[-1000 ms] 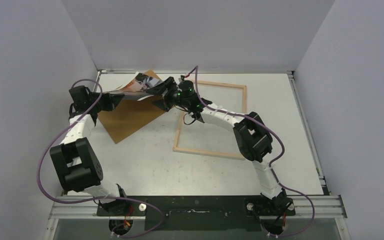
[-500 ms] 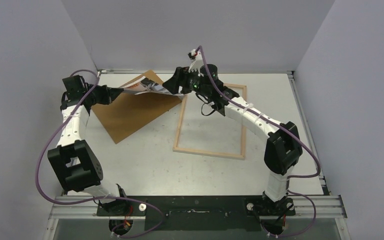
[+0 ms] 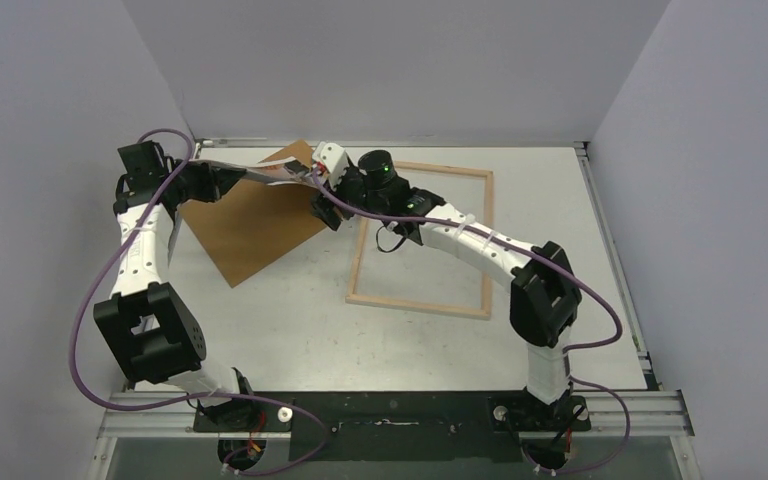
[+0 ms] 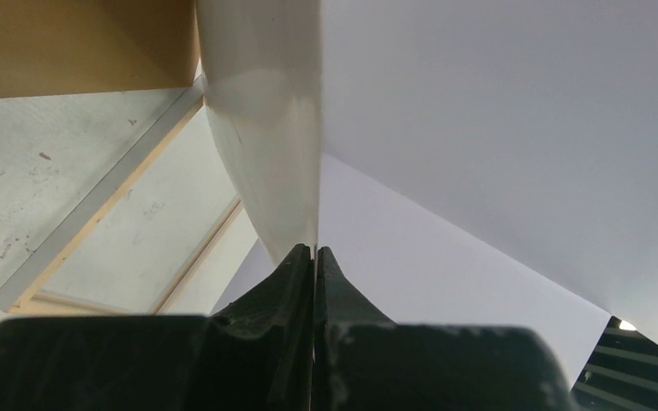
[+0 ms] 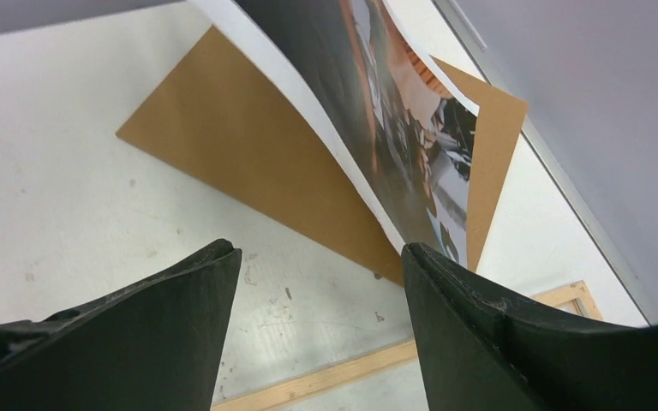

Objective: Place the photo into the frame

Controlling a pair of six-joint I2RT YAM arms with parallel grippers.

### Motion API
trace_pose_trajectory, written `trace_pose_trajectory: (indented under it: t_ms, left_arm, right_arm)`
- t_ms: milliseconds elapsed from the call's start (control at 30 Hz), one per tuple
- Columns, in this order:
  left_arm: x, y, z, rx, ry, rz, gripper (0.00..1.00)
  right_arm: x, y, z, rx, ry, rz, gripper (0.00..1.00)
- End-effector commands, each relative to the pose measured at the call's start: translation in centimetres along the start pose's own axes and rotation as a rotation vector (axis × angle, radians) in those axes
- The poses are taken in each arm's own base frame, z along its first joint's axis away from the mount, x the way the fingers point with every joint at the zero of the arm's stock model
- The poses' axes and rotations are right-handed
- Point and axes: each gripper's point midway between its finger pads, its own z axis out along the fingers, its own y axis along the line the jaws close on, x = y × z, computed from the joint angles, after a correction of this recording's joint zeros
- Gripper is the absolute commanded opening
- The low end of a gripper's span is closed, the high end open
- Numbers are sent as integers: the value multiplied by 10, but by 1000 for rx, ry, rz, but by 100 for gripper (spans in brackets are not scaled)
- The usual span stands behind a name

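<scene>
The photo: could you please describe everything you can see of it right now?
The photo is a thin, flexible paper print with a white border. Its picture is in brown-orange and dark tones, and its back is plain white. It hangs bowed in the air above the brown hardboard sheet, left of the frame. The left gripper is shut on one edge. The open right gripper faces the other end, seemingly not touching it.

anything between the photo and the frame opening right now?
Yes. The right arm reaches across the frame toward its far-left corner, with the open right gripper at the photo. The shut left gripper holds the photo above the hardboard sheet, left of the frame. Nothing else visible in the opening.
</scene>
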Motion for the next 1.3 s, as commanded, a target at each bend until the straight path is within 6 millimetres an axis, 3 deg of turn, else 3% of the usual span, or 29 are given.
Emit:
trace_pose_trajectory:
  t_ms: [0,133,300,600,833,1033,1133,1167,1267]
  left_arm:
    - [11,-16,-12,39,21,45,0]
    - [13,-16,-14,39,20,47,0]
    - [13,-12,-12,31,27,18,0]
    - [15,-13,-13,41,36,5,0]
    - [17,-15,-13,51,51,-15,0]
    - [18,-20,-14,63,58,-21,0]
    - [18,-23,-13,76,68,-22,0]
    - [18,-25,-13,82,71,-21,1]
    - [18,-32,-15,99,72,-8,18]
  right_arm:
    - [-14,-10,10,27,-29,-144,69]
    - [-6,-19,21,64,-32,-182,66]
    - [0,-32,35,109,-46,-194,48]
    - [-5,-34,46,103,-133,-167,45]
    - [-4,-31,49,68,-125,-173,24]
    - [-5,-27,46,44,-121,-182,13]
    - [-7,-26,44,38,-114,-190,0]
    - [-8,-26,43,37,-114,-191,0]
    - [-14,-24,40,30,-120,-182,0]
